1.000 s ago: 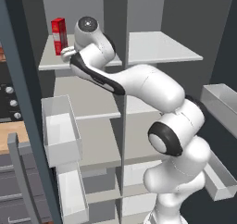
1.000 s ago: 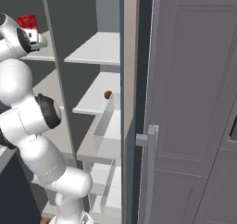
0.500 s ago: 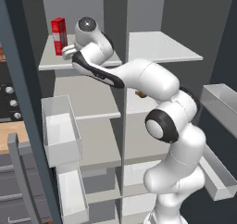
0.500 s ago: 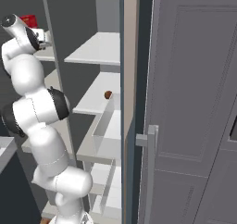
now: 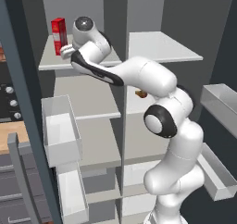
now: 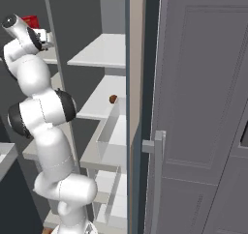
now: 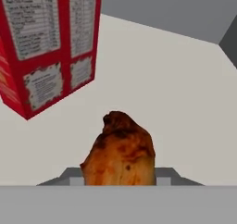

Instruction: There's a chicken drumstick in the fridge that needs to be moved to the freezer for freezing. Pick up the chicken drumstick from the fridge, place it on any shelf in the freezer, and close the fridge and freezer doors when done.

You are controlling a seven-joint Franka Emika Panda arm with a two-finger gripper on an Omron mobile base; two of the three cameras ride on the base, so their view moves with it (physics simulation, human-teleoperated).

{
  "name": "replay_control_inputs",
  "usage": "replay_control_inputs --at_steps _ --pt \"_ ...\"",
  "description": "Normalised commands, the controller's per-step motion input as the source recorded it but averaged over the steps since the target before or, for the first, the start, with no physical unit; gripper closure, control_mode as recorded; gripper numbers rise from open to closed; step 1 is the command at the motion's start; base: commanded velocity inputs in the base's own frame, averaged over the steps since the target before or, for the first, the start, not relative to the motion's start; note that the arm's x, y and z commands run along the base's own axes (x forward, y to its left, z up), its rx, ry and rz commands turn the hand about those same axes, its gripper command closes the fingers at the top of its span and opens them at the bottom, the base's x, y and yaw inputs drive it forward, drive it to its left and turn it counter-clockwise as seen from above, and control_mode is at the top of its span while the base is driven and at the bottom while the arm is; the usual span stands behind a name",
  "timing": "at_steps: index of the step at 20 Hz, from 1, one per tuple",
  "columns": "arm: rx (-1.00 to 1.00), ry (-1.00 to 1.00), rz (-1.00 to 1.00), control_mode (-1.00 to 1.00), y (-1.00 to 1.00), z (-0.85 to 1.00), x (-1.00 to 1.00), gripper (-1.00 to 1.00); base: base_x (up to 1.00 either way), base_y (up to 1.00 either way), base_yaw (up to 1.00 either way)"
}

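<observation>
Chicken drumstick (image 7: 119, 152) sits right between my fingers, can't tell if they're clamped yet; looks light, greasy-slick, so I'd pinch the fat meaty end.

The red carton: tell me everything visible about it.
The red carton is a tall box standing upright on the light-grey top shelf of the left compartment, near its back left. Its faces carry white panels of small print and pale patterned labels. The chicken drumstick sits nearby, apart from it; the gripper is just beside it.
</observation>
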Motion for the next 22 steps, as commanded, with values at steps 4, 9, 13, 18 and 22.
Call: replay_control_inputs --at_steps 4,9,13,18,22 --pt "0.00 0.00 0.00 -1.00 0.01 -0.06 0.37 -1.00 0.00 0.00 0.00" --pt "0.00 0.00 0.00 -1.00 0.00 0.00 -0.01 -1.00 0.00 0.00 0.00" --pt "0.00 -0.01 0.00 -1.00 -0.02 0.00 -0.41 -1.00 0.00 0.00 0.00" --pt "0.02 0.00 0.00 -1.00 -0.48 -0.17 -0.73 -1.00 0.00 0.00 0.00" --pt "0.05 0.00 0.00 -1.00 -0.69 -0.39 -0.98 -1.00 0.00 0.00 0.00"
